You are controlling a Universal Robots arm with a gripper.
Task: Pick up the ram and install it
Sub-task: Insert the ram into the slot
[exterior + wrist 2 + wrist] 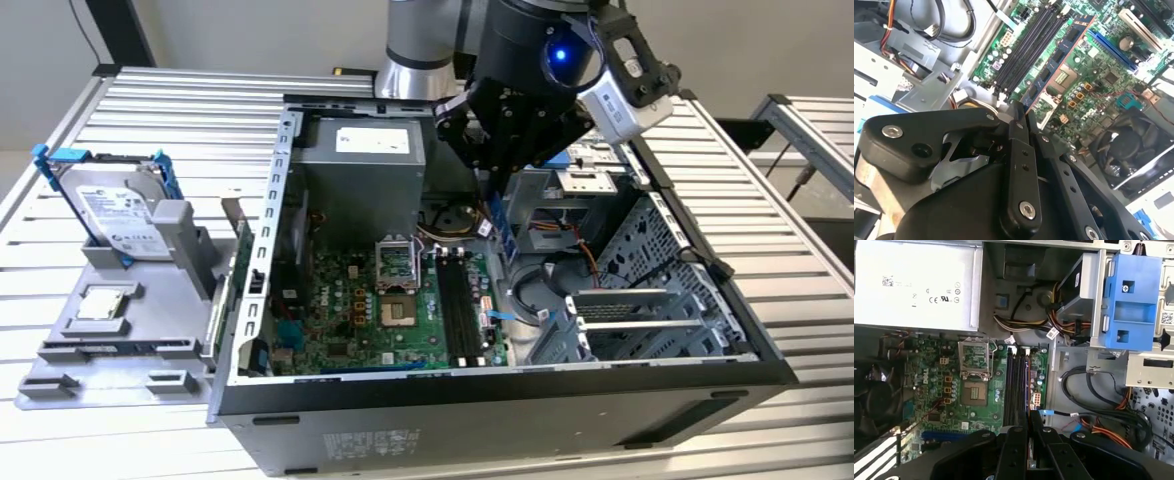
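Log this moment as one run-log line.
end effector: shut on ram | ram: pointing down over motherboard, near memory slots, not seated | case: open

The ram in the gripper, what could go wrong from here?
The gripper holds the ram above the black slots, which lie close together; a small offset may land it between slots. The grip covers little of it, so it might pivot. Loose cables beside the slots could snag.

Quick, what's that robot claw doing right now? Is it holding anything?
Gripper: closed, holding the ram stick by one end.
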